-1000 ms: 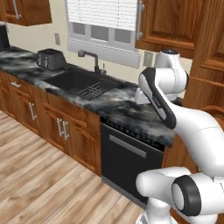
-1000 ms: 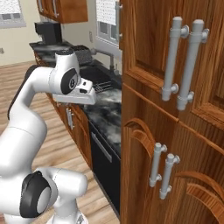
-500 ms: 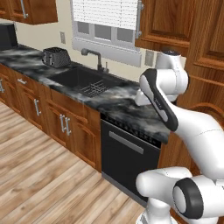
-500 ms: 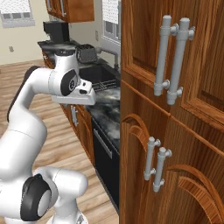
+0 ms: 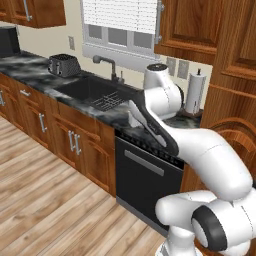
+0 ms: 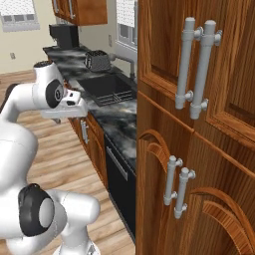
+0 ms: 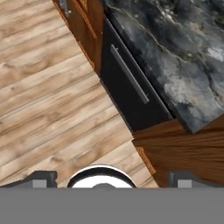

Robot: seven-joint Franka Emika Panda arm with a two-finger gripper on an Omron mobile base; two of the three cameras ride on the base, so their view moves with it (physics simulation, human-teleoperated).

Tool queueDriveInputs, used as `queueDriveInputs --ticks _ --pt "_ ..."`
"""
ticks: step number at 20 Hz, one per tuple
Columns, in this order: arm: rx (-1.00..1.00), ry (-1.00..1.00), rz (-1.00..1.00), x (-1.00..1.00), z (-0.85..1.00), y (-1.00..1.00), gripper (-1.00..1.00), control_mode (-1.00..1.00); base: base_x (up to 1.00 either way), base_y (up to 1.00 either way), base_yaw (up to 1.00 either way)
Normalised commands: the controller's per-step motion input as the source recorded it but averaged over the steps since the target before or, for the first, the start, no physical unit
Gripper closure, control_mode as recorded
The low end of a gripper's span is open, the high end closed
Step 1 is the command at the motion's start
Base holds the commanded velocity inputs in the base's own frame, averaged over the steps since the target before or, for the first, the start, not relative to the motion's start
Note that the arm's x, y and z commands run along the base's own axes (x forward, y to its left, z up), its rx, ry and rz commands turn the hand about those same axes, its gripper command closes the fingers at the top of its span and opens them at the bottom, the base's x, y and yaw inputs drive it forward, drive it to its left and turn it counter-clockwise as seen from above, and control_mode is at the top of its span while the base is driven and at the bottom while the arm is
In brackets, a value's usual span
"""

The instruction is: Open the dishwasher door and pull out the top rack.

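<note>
The dishwasher door (image 5: 145,187) is a flat black panel under the dark marble counter (image 5: 112,117), standing shut, with its silver bar handle (image 5: 144,163) near the top. The hand view looks down on the door (image 7: 131,94) and its handle (image 7: 129,75) from above. It also shows in the right base view, edge-on (image 6: 117,175). My gripper (image 7: 113,179) hangs in the air high above the floor in front of the counter, open, with its fingertips (image 7: 42,178) wide apart and nothing between them. The top rack is hidden behind the door.
A sink (image 5: 95,92) with a faucet (image 5: 106,64) and a toaster (image 5: 64,64) sit left of the dishwasher. A paper towel roll (image 5: 195,92) stands at the counter's right end. A tall wooden cabinet (image 6: 199,149) rises right of the dishwasher. Wooden floor (image 5: 45,200) lies in front.
The whole scene has kept almost the same place in both base views, so the base has not driven along the counter; the dishwasher sits no nearer. The arm has changed its pose.
</note>
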Motion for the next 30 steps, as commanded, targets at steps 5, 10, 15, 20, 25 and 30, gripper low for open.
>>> queueDriveInputs --ticks 5,10,15,20,25,30 --pt "-0.25 -0.02 0.00 0.37 -0.30 0.76 -1.00 -1.00 0.00 0.00 0.00" --pt "-0.29 0.00 0.00 0.43 -0.68 0.30 -1.00 -1.00 0.00 0.00 0.00" --pt "-0.27 0.00 0.00 0.41 -0.63 0.16 -1.00 -1.00 0.00 0.00 0.00" --pt "-0.18 0.00 0.00 0.45 -0.59 0.05 -1.00 -1.00 0.00 0.00 0.00" --pt "-0.12 0.00 0.00 0.37 -0.50 0.00 -1.00 -1.00 0.00 0.00 0.00" --pt "-0.10 0.00 0.00 0.22 -0.45 0.00 -1.00 -1.00 0.00 0.00 0.00"
